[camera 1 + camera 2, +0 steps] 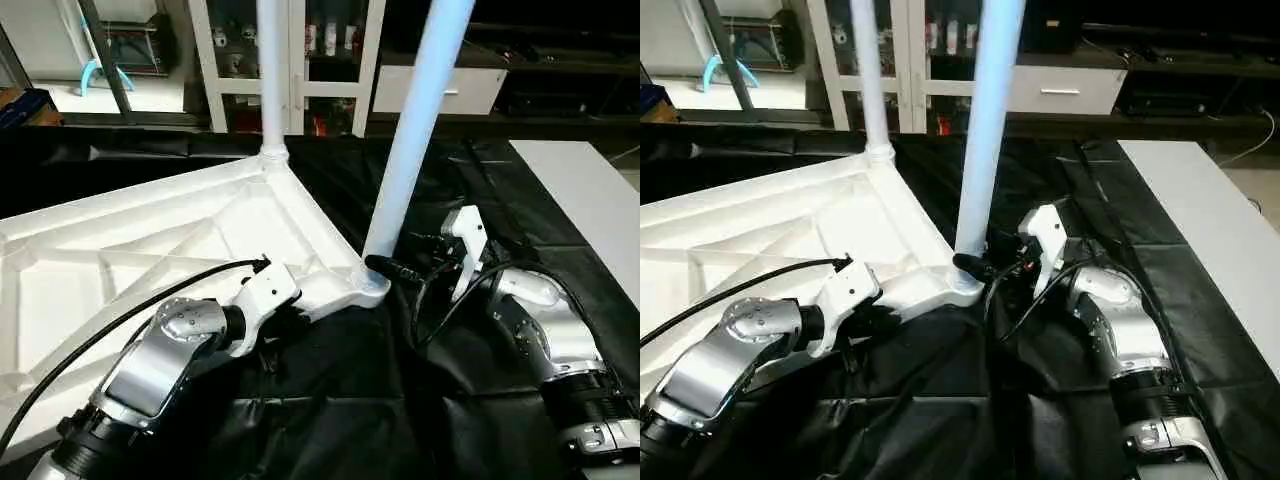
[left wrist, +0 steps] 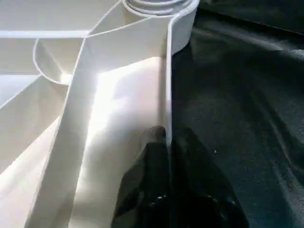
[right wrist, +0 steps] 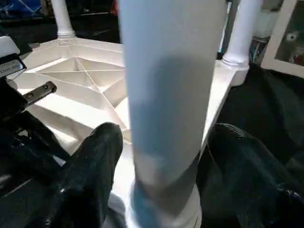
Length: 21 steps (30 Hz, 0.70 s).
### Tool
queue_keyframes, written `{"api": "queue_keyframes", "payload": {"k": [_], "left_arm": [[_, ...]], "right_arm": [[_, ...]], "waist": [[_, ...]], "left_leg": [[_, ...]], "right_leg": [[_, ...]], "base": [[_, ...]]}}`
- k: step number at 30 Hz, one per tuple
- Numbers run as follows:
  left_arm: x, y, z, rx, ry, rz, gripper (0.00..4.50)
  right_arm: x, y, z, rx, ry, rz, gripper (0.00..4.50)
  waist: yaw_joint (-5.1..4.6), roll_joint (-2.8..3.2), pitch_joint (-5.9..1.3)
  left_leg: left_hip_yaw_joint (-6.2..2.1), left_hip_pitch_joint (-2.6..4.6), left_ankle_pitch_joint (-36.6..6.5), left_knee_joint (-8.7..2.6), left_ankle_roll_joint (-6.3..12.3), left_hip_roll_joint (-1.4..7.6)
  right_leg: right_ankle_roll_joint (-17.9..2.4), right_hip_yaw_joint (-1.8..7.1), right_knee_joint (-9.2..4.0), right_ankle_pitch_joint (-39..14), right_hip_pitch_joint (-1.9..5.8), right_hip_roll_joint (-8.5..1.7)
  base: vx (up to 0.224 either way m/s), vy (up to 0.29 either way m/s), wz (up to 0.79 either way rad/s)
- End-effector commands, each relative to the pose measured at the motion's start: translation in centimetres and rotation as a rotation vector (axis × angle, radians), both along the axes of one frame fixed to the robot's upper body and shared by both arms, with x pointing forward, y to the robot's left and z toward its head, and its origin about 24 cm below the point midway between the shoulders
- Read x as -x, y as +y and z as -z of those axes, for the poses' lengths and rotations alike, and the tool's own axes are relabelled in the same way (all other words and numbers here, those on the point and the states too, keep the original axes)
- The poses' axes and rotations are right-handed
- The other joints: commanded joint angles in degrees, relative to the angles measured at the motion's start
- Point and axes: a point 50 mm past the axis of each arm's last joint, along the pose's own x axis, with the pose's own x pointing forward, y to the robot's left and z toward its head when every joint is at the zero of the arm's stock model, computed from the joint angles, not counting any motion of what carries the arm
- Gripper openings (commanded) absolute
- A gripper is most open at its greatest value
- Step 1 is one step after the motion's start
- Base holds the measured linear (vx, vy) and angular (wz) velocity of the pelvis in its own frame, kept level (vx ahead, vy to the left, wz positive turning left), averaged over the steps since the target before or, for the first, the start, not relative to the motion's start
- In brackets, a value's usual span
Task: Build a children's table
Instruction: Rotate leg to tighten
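The children's table top (image 1: 150,250) lies upside down on the black cloth, ribbed underside up. One white leg (image 1: 415,130) stands in the near corner socket (image 1: 368,285). A second leg (image 1: 270,70) stands in the far corner. My left gripper (image 2: 168,142) is shut on the thin rim wall of the top, a little way from the near socket. My right gripper (image 3: 166,142) is open around the near leg just above its socket, one black finger (image 3: 95,161) on each side of the tube.
A white flat board (image 1: 590,200) lies at the right on the black cloth (image 1: 330,400). A white glass-door cabinet (image 1: 300,90) stands behind the table top. Cables loop around my right wrist (image 1: 440,300).
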Motion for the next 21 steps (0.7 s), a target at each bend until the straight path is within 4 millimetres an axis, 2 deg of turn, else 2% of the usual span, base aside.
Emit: {"api": "queue_keyframes", "payload": {"k": [1, 7, 9, 10, 15, 17, 18, 21], "left_arm": [[0.8, -0.7, 1.2, 0.002, 0.058, 0.023, 0.05], [0.9, -0.7, 1.4, -0.006, 0.061, 0.05, 0.05], [1.0, -0.6, 1.5, -0.01, 0.063, 0.053, 0.0], [1.0, -0.6, 1.5, -0.011, 0.064, 0.054, 0.0], [1.1, -0.7, 1.6, -0.012, 0.066, 0.053, 0.0], [1.1, -0.7, 1.6, -0.013, 0.069, 0.055, 0.0], [1.1, -0.7, 1.6, -0.015, 0.069, 0.052, 0.0], [1.1, -0.8, 1.6, -0.018, 0.071, 0.048, 0.0]], "right_arm": [[-0.2, 0.3, 0.0, 0.017, -0.007, -0.021, 3.21], [-0.3, 0.4, 0.4, 0.026, 0.022, -0.053, 3.21], [-0.2, 0.3, 0.5, 0.028, 0.036, -0.06, 2.93], [-0.2, 0.3, 0.5, 0.027, 0.039, -0.06, 2.93], [-0.4, -0.1, 0.7, 0.021, 0.05, -0.044, 2.46], [-0.4, -0.1, 0.8, 0.025, 0.052, -0.045, 2.44], [-0.6, -0.2, 1.0, 0.044, 0.059, -0.024, 2.21], [-0.9, -0.2, 1.6, 0.077, 0.086, 0.043, 2.04]], "waist": [[-0.13, -0.58, -3.22], [-0.02, -0.58, -3.37], [0.03, -0.62, -3.37], [0.04, -0.59, -3.38], [-0.02, -0.65, -3.24], [-0.05, -0.63, -3.23], [-0.04, -0.62, -3.2], [-0.08, -0.62, -3.18]], "left_leg": [[0.25, 1.77, -1.7, -2.88, 3.95, 0.27], [0.26, 1.58, -0.8, -2.68, 4.25, 0.07], [0.22, 1.51, -0.4, -2.67, 4.39, 0.06], [0.19, 1.52, -0.4, -2.68, 4.35, 0.06], [0.24, 1.6, -1.5, -2.79, 4.19, 0.13], [0.24, 1.62, -1.7, -2.81, 4.07, 0.14], [0.23, 1.58, -1.6, -2.82, 4.0, 0.12], [0.26, 1.61, -1.0, -2.82, 3.9, 0.08]], "right_leg": [[-13.7, 1.06, -3.59, 16.0, 1.91, -2.58], [-13.7, 1.12, -3.4, 17.6, 1.95, -2.55], [-13.5, 1.09, -3.31, 18.5, 2.01, -2.5], [-13.5, 1.06, -3.3, 18.5, 2.03, -2.51], [-13.7, 1.08, -3.48, 16.6, 1.88, -2.56], [-13.9, 1.07, -3.51, 16.0, 1.84, -2.58], [-13.9, 1.06, -3.52, 15.8, 1.86, -2.56], [-13.9, 1.08, -3.51, 16.2, 1.76, -2.52]], "base": [[0.0, 0.0, 0.0], [0.0, 0.0, 0.0], [0.0, 0.0, 0.0], [0.0, 0.0, 0.0], [0.0, 0.0, 0.0], [0.0, 0.0, 0.0], [0.0, 0.0, 0.0], [0.0, 0.0, 0.0]]}}
